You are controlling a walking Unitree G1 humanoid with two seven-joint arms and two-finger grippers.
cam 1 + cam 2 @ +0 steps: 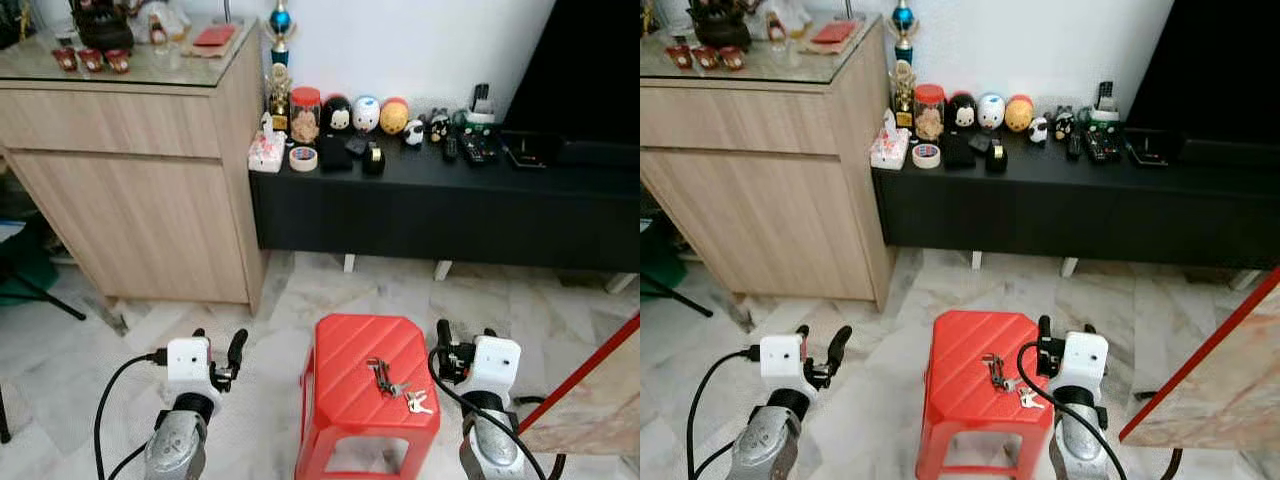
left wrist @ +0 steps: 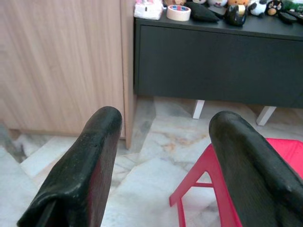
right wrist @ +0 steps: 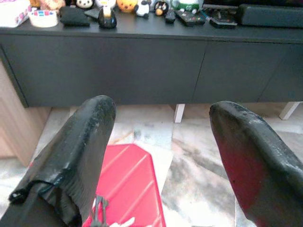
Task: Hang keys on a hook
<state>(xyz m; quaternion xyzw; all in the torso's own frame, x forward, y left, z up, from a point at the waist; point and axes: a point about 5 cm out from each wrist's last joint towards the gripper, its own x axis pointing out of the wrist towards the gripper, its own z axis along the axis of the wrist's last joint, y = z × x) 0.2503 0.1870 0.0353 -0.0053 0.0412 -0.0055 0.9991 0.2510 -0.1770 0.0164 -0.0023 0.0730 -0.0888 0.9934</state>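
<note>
Right gripper (image 1: 463, 338) spread wide & empty just beside red stool (image 1: 350, 380), left gripper (image 1: 217, 350) likewise; keys (image 1: 392, 382) lie ungrasped on stool, hanging not begun.

Left gripper (image 1: 216, 352) and right gripper (image 1: 462, 346) both raised forward (fingers (image 2: 80, 175) spread apart, holding nothing)

The floor (image 1: 270, 300) is pale marble tile with grey veins. A light wooden cabinet (image 1: 140, 180) with a glass top stands on the left. Beside it, a low black TV console (image 1: 440, 215) on white feet runs along the white wall (image 1: 400, 40). A dark television screen (image 1: 590, 70) stands at the right.
</note>
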